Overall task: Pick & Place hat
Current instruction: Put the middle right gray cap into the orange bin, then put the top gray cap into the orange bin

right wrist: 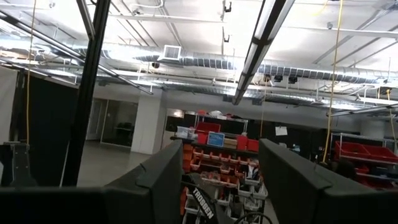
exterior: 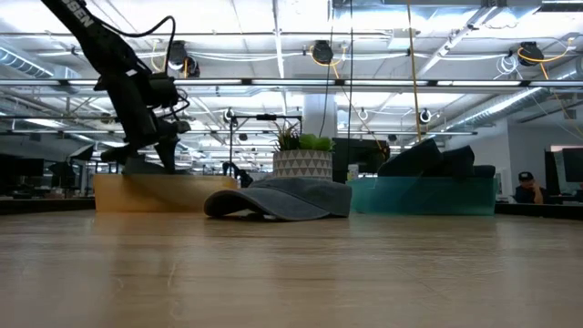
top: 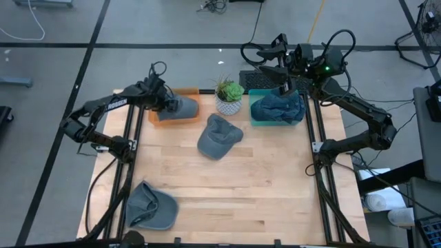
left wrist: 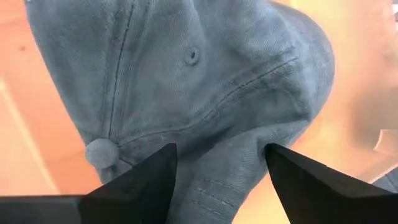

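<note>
The potted plant stands at the back middle of the wooden table, and everything else can be placed from it. Just left of the plant is an orange bin with a grey hat inside; the left gripper is down in that bin, its fingers set apart on either side of a fold of the hat's cloth, and whether they actually pinch it cannot be told. Just right of the plant sits a teal bin heaped with blue hats; the right gripper hangs above it, jaws partly open, holding nothing. In front of the plant a second grey hat lies on the table, and a third rests far forward to the left
</note>
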Motion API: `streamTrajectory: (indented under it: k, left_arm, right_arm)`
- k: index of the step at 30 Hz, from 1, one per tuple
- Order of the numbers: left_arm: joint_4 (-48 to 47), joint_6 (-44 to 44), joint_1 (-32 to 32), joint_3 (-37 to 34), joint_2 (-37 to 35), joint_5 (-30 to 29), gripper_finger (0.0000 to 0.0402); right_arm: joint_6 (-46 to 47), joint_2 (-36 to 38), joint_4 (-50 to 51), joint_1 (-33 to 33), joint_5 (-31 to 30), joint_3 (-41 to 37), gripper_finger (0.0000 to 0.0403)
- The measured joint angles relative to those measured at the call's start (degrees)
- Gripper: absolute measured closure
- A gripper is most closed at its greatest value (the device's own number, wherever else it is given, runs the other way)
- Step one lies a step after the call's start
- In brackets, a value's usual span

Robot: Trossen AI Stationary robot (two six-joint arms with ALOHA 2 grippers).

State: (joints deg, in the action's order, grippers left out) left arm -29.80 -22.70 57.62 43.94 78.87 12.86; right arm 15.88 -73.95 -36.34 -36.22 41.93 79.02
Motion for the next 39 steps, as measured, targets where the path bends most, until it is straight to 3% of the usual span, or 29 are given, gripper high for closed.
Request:
streamTrajectory:
  k: [6,15,21,27,34,39]
  left_arm:
    - [0.2,-0.4,0.0,2.7,-0.2,5.0,0.0151]
    - [1.7,4.6,0.1,9.2,-2.4,6.0,0.0151]
    - [6.4,1.1,-0.1,13.2,-2.9,20.0,0.0151]
    - [18.0,-5.6,-0.1,14.0,-2.9,34.6,0.0151]
    - [28.9,-12.3,-1.4,14.0,-2.9,43.3,0.0151]
    - [34.6,-22.0,-2.9,14.0,-2.9,49.8,0.0151]
  right_arm:
    - [-0.1,0.0,0.0,0.0,0.0,0.0,0.0204]
    - [-0.1,0.0,0.0,0.0,0.0,0.0,0.0204]
    - [-0.1,0.0,0.0,0.0,0.0,0.0,0.0204]
    - [1.1,0.0,0.0,0.0,0.0,0.0,0.0204]
    - [1.7,0.0,0.0,0.0,0.1,0.0,0.0204]
    - [1.7,0.0,-0.1,0.0,0.1,0.0,0.0204]
